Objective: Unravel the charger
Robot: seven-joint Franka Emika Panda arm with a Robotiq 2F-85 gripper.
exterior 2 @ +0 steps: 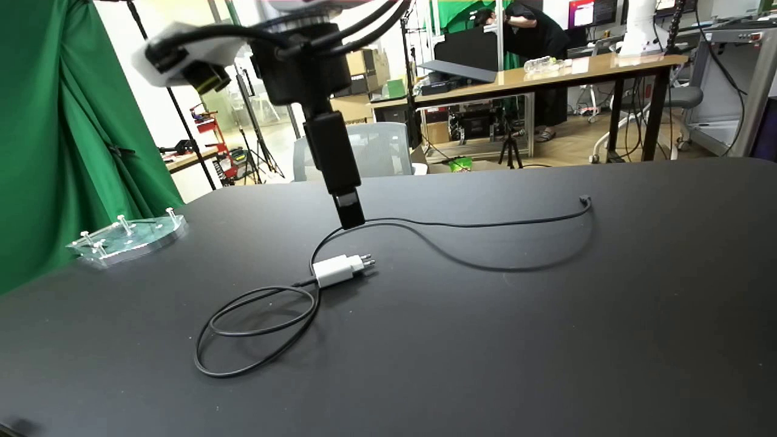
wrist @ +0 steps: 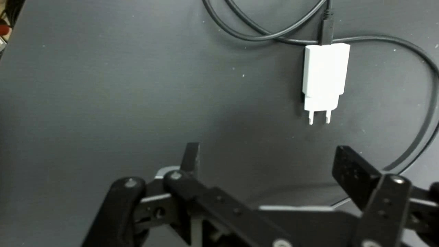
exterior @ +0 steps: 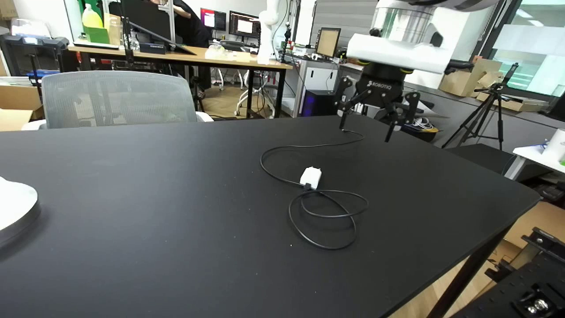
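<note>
A white charger plug [exterior: 310,176] lies on the black table in both exterior views [exterior 2: 334,271], with its two pins toward the gripper in the wrist view [wrist: 325,73]. Its black cable [exterior: 329,248] lies in overlapping loops beside the plug and passes by the plug's cable end. The rest of the cable [exterior 2: 485,226] runs away to a small connector end [exterior 2: 584,199]; its shadow shows that this stretch stands off the table. My gripper [exterior: 365,134] is open and empty above the table, apart from plug and cable. Both fingers show in the wrist view [wrist: 269,154].
The black table [exterior: 132,221] has its side edge at the right in an exterior view. A clear plate with bolts [exterior 2: 130,237] lies at the table's left. A white rounded object [exterior: 17,203] is cut off by the frame edge. A grey mesh chair [exterior: 119,99] stands behind the table.
</note>
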